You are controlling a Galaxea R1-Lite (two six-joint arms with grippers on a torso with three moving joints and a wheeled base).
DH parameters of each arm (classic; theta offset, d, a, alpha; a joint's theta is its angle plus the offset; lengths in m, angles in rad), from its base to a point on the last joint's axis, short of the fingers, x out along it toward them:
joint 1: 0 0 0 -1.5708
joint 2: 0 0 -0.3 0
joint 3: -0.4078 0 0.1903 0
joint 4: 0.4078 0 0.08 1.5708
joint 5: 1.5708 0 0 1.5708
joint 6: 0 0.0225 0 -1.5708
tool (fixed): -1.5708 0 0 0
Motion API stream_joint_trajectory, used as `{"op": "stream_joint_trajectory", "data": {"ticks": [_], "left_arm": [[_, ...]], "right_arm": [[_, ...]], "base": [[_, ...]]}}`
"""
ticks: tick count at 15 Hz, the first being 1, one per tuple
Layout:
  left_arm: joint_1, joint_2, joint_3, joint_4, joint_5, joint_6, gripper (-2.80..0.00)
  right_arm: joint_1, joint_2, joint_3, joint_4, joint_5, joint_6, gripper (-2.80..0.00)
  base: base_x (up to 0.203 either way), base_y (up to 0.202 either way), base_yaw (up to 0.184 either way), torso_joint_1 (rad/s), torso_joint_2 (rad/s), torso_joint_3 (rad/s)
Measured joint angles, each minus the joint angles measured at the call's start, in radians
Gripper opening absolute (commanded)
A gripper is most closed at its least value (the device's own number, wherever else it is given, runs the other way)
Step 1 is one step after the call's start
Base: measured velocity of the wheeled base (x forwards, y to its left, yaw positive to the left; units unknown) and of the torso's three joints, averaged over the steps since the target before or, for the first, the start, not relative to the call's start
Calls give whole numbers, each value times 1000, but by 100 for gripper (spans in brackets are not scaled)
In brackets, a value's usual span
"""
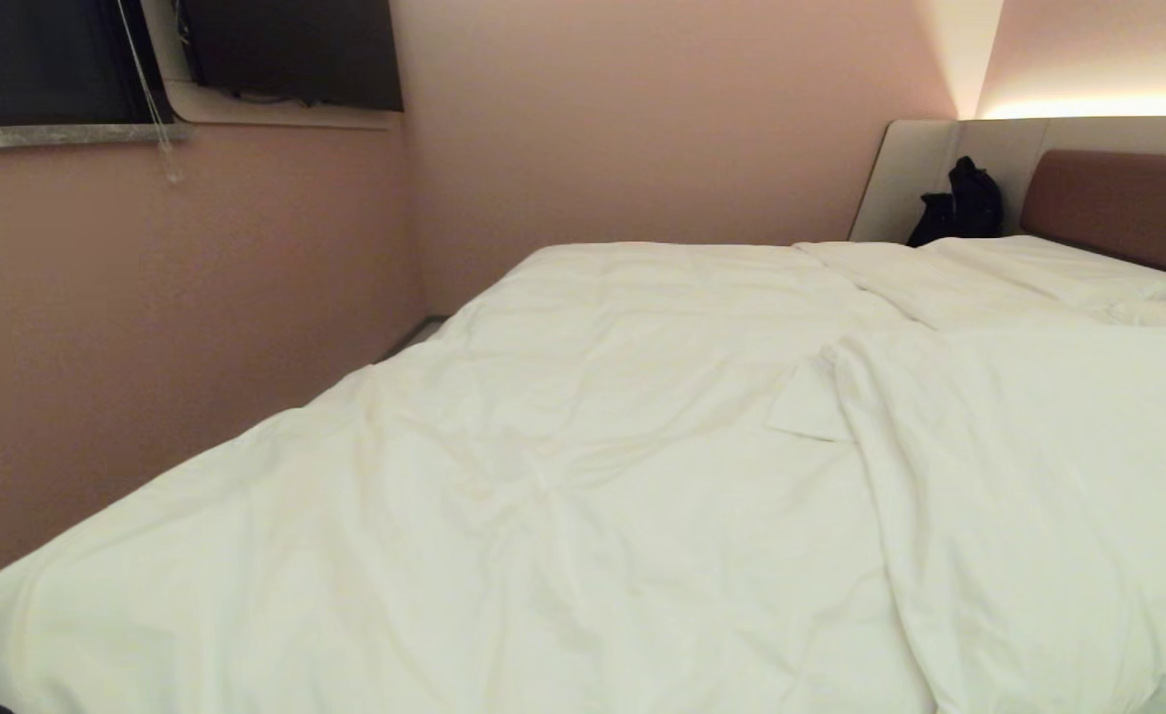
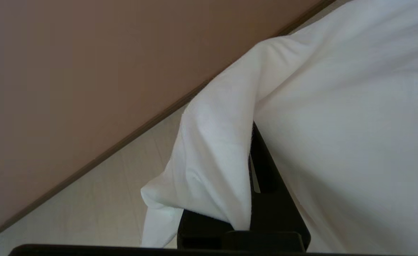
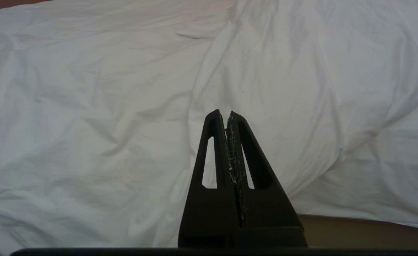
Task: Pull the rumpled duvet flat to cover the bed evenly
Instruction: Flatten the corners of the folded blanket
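**Duvet mostly spread, one fold left**

The bed (image 1: 1118, 203) was largely covered by the white duvet (image 1: 583, 476), wrinkled and puffy, though a flap lay doubled over on the right (judged: still to pull flat). The left end effector (image 2: 251, 167) gripped a duvet edge; the right end effector (image 3: 227, 115) hovered clenched, empty.

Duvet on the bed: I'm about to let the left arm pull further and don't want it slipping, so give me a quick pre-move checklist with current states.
1. Left hand shut on the duvet: ok; cloth drapes over its fingers.
2. Right hand shut, empty, hovering over the duvet: ok.
3. Duvet flat: not ok; a fold runs down the right side.
4. Duvet evenly covering the bed: not ok.
5. Depth of grip: cannot tell.
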Motion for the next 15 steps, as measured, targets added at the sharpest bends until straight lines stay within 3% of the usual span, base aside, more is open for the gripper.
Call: {"op": "stream_joint_trajectory", "data": {"ticks": [9, 15], "left_arm": [[130, 91, 47, -12, -8, -6, -280], [139, 153, 52, -82, -6, -11, -280]], "right_arm": [[0, 0, 0, 0, 0, 0, -280], [0, 0, 0, 0, 0, 0, -280]], "base": [[0, 0, 0, 0, 0, 0], [0, 0, 0, 0, 0, 0]]}}
